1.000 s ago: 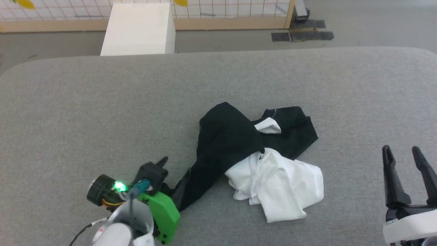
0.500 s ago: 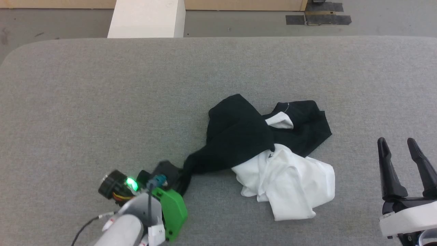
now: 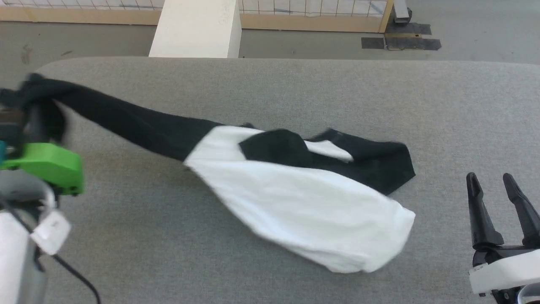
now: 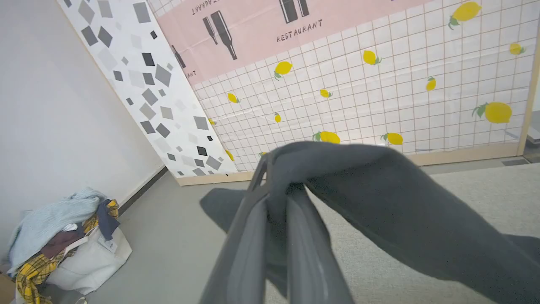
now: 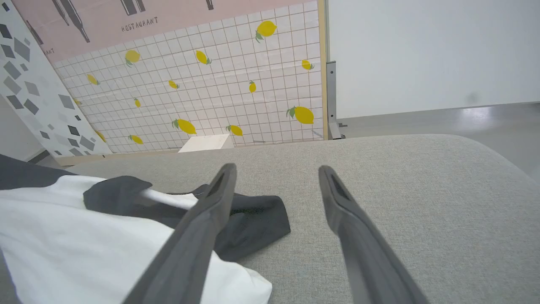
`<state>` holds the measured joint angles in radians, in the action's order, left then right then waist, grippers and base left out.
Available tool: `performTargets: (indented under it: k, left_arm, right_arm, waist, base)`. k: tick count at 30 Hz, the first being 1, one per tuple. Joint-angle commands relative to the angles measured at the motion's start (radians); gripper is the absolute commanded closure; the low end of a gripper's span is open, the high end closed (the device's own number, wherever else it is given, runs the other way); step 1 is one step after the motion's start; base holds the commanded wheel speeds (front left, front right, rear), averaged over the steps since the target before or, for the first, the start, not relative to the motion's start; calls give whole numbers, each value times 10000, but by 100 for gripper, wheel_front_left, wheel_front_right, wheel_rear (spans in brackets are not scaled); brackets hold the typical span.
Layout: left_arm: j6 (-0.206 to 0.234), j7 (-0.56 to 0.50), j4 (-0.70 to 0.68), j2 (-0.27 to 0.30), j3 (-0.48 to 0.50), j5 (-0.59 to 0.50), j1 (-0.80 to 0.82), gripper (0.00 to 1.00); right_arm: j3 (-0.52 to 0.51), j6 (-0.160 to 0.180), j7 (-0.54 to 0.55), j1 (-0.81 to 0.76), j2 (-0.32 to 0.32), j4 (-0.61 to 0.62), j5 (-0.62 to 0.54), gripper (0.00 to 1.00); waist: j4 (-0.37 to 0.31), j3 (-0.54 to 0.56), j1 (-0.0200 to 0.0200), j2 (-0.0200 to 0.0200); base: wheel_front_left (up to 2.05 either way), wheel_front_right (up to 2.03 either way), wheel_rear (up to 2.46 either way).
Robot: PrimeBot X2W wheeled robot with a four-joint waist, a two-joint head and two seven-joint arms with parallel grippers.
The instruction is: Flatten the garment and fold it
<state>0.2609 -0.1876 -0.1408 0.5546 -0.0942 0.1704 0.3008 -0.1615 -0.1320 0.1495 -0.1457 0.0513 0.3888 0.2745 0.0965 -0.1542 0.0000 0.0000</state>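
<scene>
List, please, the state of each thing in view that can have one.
garment: unfolded, drawn out across the table, black end lifted.
left gripper: shut on the garment's black end.
right gripper: open, empty, beside the garment.
white box: upright on the floor beyond the table.
clothes pile: heaped on a white bag.

Garment on table ctr; box behind; R fingers right.
</scene>
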Motion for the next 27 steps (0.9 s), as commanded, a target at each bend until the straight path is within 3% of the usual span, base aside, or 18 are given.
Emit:
performTargets:
  k: [1, 5, 8, 11, 13, 15, 16, 17, 22, 27]
  left_arm:
    - [171, -178, -177, 57, 178, 25, -373, 100]
    - [213, -565, -532, -19, 339, 465, -1289, 100]
    - [243, -646, -539, -497, 122, 860, -1795, 80]
    - [230, -583, -340, -1019, -166, 1209, -2102, 76]
    - [94, -442, -9, -1302, -380, 1434, -2220, 67]
    - [-19, -227, 371, -1601, -490, 1701, -2255, 55]
    - [-80, -150, 609, -1767, -515, 1888, -2254, 13]
    - [-96, -91, 812, -1872, -511, 1998, -2242, 0]
    - [-162, 446, 1433, -2020, -284, 2266, -2026, 0]
    - [-27, 747, 356, -1988, 409, 2748, -2159, 0]
  right_arm:
    - [-30, 13, 1, -97, -10, -59, 111, 0]
    - [-32, 13, 11, -165, -10, -171, 158, 0]
    - [29, 13, 22, -149, -10, -246, 179, 0]
    - [75, 13, 59, -104, -10, -288, 161, 0]
    - [75, 13, 82, -66, -10, -308, 140, 0]
    - [91, 13, 108, -35, -10, -335, 138, 0]
    - [98, 13, 121, -20, -10, -354, 146, 0]
    - [110, 13, 141, -15, -10, -371, 155, 0]
    - [265, 13, 392, 103, -10, -352, 67, 0]
    - [299, 13, 917, 462, 57, -79, -222, 0]
  waist:
    - [24, -7, 0, 0]
    - [88, -30, 0, 0]
    - [171, -18, 0, 0]
    - [249, 19, 0, 0]
    - [310, 43, 0, 0]
    - [363, 65, 0, 0]
    - [399, 80, 0, 0]
    - [431, 95, 0, 0]
    - [493, 193, 0, 0]
    - [548, 230, 0, 0]
  base:
    - [0, 0, 0]
    - [0, 0, 0]
    - [0, 0, 0]
    - [0, 0, 0]
    - [0, 0, 0]
    - [0, 0, 0]
    - [0, 0, 0]
    - [0, 0, 0]
    - [0, 0, 0]
    - [0, 0, 0]
